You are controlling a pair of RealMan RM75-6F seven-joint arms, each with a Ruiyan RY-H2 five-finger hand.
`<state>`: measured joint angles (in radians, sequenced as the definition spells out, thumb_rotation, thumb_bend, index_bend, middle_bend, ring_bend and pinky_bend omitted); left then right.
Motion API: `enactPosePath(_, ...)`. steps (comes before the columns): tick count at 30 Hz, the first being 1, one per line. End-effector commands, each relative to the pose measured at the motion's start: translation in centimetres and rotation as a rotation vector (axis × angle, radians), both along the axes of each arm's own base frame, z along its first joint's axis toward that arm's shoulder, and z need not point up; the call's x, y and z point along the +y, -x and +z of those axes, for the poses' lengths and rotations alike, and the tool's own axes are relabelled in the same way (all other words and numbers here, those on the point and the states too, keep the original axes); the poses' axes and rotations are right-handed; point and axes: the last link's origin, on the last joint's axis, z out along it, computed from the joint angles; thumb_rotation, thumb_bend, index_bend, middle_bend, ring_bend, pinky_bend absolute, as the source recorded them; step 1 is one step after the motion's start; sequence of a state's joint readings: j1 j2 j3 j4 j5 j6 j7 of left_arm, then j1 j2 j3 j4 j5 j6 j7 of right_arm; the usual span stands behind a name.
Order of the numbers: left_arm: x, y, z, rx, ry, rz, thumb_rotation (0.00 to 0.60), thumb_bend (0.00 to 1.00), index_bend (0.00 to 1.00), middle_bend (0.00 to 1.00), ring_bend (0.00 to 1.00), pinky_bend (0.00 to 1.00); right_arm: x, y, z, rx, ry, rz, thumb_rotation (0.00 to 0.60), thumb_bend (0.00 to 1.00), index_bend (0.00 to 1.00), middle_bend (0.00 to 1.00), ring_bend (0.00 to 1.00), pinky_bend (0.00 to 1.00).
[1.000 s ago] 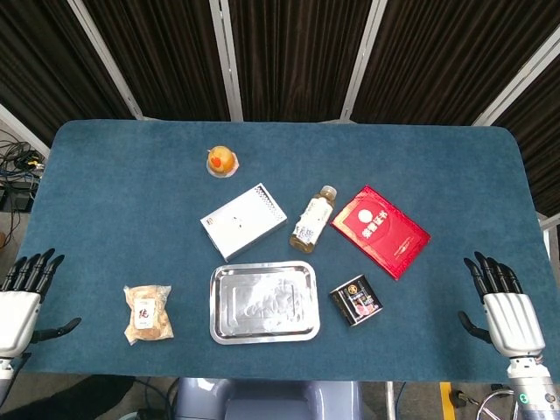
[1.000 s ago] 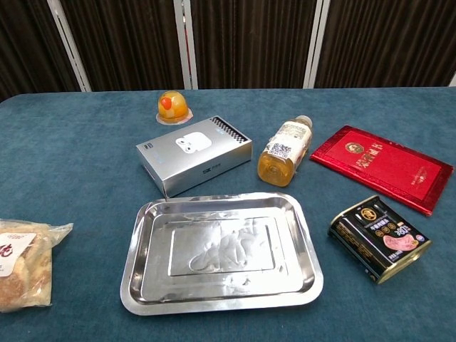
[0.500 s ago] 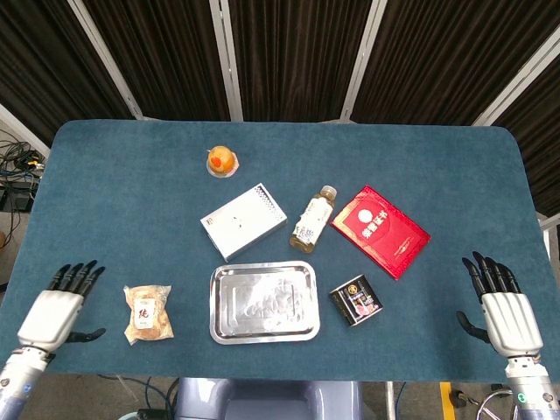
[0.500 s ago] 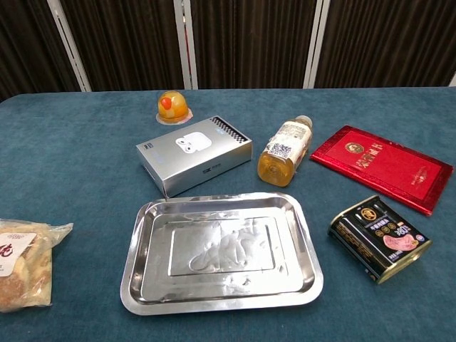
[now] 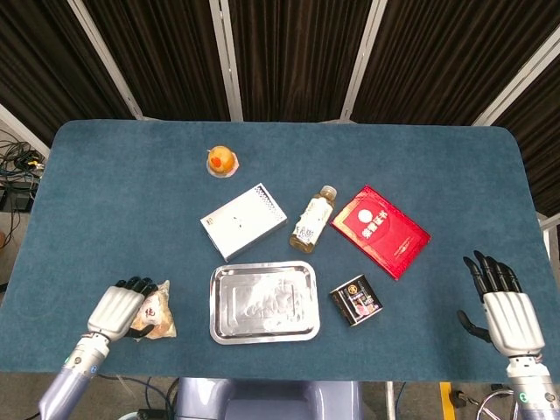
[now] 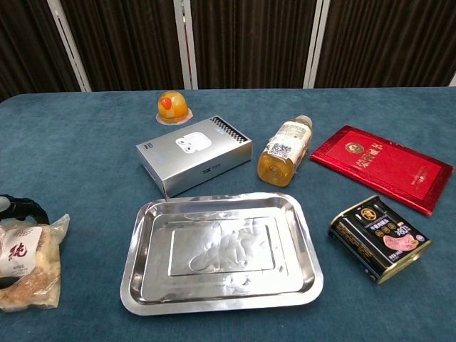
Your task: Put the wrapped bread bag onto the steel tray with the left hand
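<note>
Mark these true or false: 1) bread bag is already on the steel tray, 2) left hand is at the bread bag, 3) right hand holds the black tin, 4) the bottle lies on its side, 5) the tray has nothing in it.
1) False. The wrapped bread bag lies on the table left of the steel tray.
2) True. The left hand covers the bag's left side; whether it grips is unclear.
3) False. The right hand is open near the table's right edge, apart from the black tin.
4) True. The bottle lies flat.
5) True.
</note>
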<state>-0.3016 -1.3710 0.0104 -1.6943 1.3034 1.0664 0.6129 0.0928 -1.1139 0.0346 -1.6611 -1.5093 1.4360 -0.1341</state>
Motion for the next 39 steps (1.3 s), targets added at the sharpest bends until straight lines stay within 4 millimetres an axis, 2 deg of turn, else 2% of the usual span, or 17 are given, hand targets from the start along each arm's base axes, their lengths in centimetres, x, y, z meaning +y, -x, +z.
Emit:
enactPosePath(1,0.0,-0.2,-0.2,0.005,-0.021,-0.006,0.6,0.32,0.64,0.65,0.61,0.67,0.0,0.0,0.0,-0.002,0.0,0.0,0.6,0.3,0.0,0.0,0.0,0.09)
enactPosePath(6,0.3,-1.3,2.1,-0.06,-0.099,-0.034,0.6,0.35,0.68,0.69,0.65,0.7,0.0,0.0,-0.1,-0.001,-0.003,0.001,0.6,0.3,0.0,0.0,0.0,0.09)
enactPosePath(10,1.1,-3.6,4.9,-0.163,-0.183,-0.085,0.6,0.35,0.67,0.69,0.65,0.7,0.0,-0.1,-0.2,0.003,-0.006,0.002,0.6,0.3,0.0,0.0,0.0,0.09)
enactPosePath(14,1.9,-6.4,5.8,-0.257,-0.208,-0.142,0.6,0.33,0.64,0.66,0.62,0.68,0.0,-0.1,-0.3,0.008,-0.009,0.003,0.6,0.3,0.0,0.0,0.0,0.09)
enactPosePath(16,2.4,-8.0,5.4,-0.29,-0.196,-0.176,0.6,0.32,0.62,0.64,0.61,0.66,0.0,-0.2,-0.3,0.012,-0.008,0.005,0.6,0.3,0.0,0.0,0.0,0.09)
enactPosePath(18,2.9,-10.8,3.9,-0.331,-0.147,-0.229,0.6,0.31,0.6,0.62,0.59,0.64,-0.1,-0.1,-0.4,0.013,-0.008,0.004,0.6,0.3,0.0,0.0,0.0,0.09)
enactPosePath(21,3.4,-13.7,1.6,-0.361,-0.113,-0.253,0.6,0.31,0.57,0.58,0.55,0.61,-0.2,0.0,-0.2,0.012,-0.005,0.002,0.6,0.3,0.0,0.0,0.0,0.09)
enactPosePath(24,3.7,-15.8,-0.4,-0.371,-0.079,-0.253,0.6,0.29,0.5,0.48,0.44,0.54,-0.2,0.1,-0.1,0.014,-0.002,0.0,0.6,0.3,0.0,0.0,0.0,0.09)
enactPosePath(27,3.7,-17.3,-1.8,-0.38,-0.036,-0.236,0.6,0.25,0.36,0.3,0.27,0.4,-0.2,0.2,0.0,0.032,0.004,0.011,0.6,0.3,0.0,0.0,0.0,0.09)
enactPosePath(29,3.7,-17.8,-2.1,-0.379,-0.024,-0.231,0.6,0.22,0.21,0.12,0.11,0.25,-0.2,0.2,0.1,0.032,0.005,0.01,0.6,0.3,0.0,0.0,0.0,0.09)
enactPosePath(32,3.5,-17.7,-1.5,-0.362,-0.039,-0.236,0.6,0.19,0.03,0.0,0.0,0.14,-0.1,0.3,0.2,0.028,0.005,0.005,0.6,0.3,0.0,0.0,0.0,0.09)
enactPosePath(36,2.9,-15.6,0.7,-0.322,-0.074,-0.216,0.6,0.17,0.0,0.0,0.0,0.11,-0.1,0.3,0.2,0.023,0.006,0.001,0.6,0.3,0.0,0.0,0.0,0.09)
enactPosePath(39,1.9,-12.6,3.6,-0.291,-0.137,-0.188,0.6,0.17,0.0,0.0,0.0,0.11,0.0,0.2,0.2,0.025,0.005,0.003,0.6,0.3,0.0,0.0,0.0,0.09)
